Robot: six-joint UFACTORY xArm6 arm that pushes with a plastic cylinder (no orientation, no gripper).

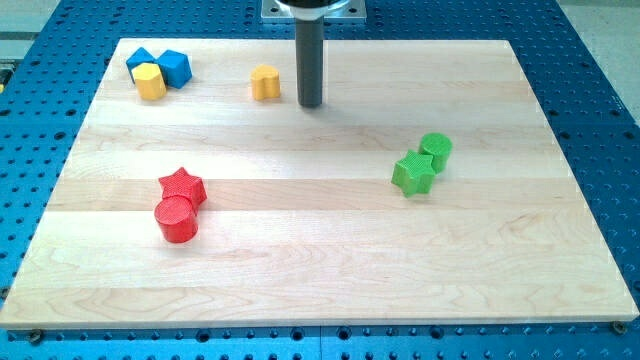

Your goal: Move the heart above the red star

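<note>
The yellow heart (265, 83) sits near the view's top, left of centre. My tip (310, 104) rests on the board just to the right of the heart, a small gap between them. The red star (183, 185) lies at the lower left, well below and left of the heart. A red cylinder (177, 219) touches the star's lower side.
A blue triangle-like block (141, 59), a blue cube (175, 67) and a yellow block (150, 82) cluster at the top left corner. A green star (413, 173) and a green cylinder (435, 150) sit together at the right. The wooden board (320, 280) lies on a blue perforated table.
</note>
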